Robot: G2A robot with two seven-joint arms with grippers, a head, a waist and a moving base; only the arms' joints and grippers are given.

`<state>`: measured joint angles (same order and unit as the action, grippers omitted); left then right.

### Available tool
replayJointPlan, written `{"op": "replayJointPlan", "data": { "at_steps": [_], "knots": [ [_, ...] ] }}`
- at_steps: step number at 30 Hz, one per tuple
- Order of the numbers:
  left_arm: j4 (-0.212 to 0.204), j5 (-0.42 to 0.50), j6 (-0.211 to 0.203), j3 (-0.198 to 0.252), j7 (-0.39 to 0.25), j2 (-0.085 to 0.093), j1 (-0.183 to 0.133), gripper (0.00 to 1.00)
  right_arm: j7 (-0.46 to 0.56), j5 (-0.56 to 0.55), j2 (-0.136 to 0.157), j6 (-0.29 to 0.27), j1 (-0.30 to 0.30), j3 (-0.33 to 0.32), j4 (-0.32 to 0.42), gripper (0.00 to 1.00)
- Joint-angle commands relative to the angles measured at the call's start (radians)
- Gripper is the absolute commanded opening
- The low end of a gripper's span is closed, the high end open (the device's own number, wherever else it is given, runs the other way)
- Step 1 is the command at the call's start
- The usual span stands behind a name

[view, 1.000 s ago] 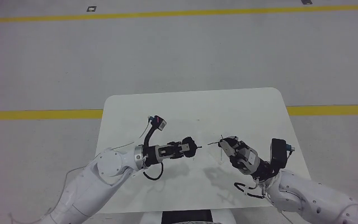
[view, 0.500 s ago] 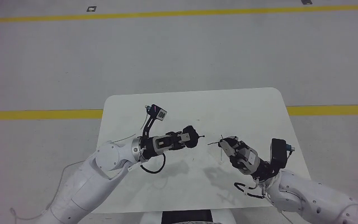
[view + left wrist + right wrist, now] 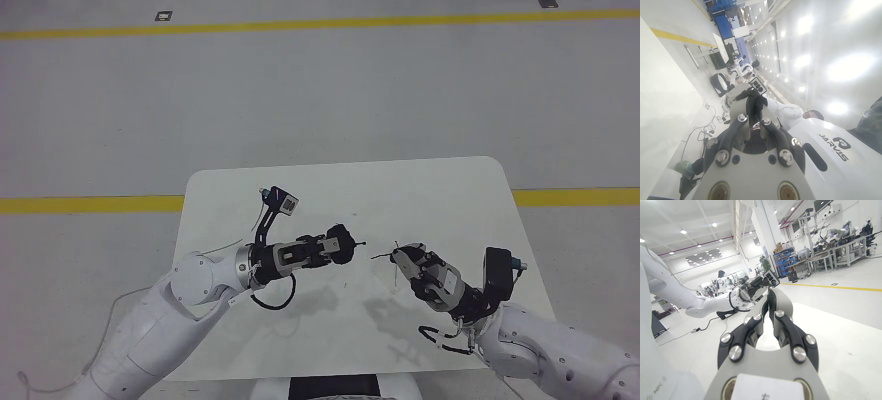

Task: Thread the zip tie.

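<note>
Left gripper (image 3: 349, 243): clamped fully shut, no gap at the tips, on a short black strip (image 3: 359, 243) that projects toward the right arm. Not determinable whether the strip belongs to the tie. Positioned above the middle of the white rounded-corner tabletop (image 3: 440, 190).

Right gripper (image 3: 401, 257): also fully closed, pinching the thin black plastic zip tie (image 3: 380, 256), with ribbed pads (image 3: 773, 306) pressed flat together. Free end of the zip tie aimed at the left gripper, near the black strip's tip but apart from it.
</note>
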<state>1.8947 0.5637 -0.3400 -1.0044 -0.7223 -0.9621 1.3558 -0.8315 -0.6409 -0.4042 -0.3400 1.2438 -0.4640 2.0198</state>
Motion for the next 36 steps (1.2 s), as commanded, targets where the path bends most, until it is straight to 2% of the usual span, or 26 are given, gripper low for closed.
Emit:
{"op": "replayJointPlan", "data": {
  "at_steps": [1,25,29,32,36],
  "knots": [
    [0.000,0.000,0.000,0.000,0.000,0.000,0.000,0.00,0.000,0.000,0.000,0.000,0.000,0.000,0.000,0.00],
    [-0.001,-0.010,0.005,0.001,0.010,-0.001,0.000,0.00,0.000,0.000,0.000,0.000,0.000,0.000,0.000,0.00],
    [-0.027,-0.031,0.007,0.018,0.024,-0.007,-0.010,0.00,0.000,0.000,0.000,0.000,0.000,0.000,0.000,0.00],
    [-0.068,-0.030,0.001,0.030,0.020,-0.011,-0.015,0.00,0.000,0.000,0.000,0.000,0.000,0.000,0.000,0.00],
    [-0.105,-0.027,0.000,0.025,-0.001,-0.013,-0.016,0.00,0.000,0.000,0.000,0.000,0.000,0.000,0.000,0.00]
  ]
}}
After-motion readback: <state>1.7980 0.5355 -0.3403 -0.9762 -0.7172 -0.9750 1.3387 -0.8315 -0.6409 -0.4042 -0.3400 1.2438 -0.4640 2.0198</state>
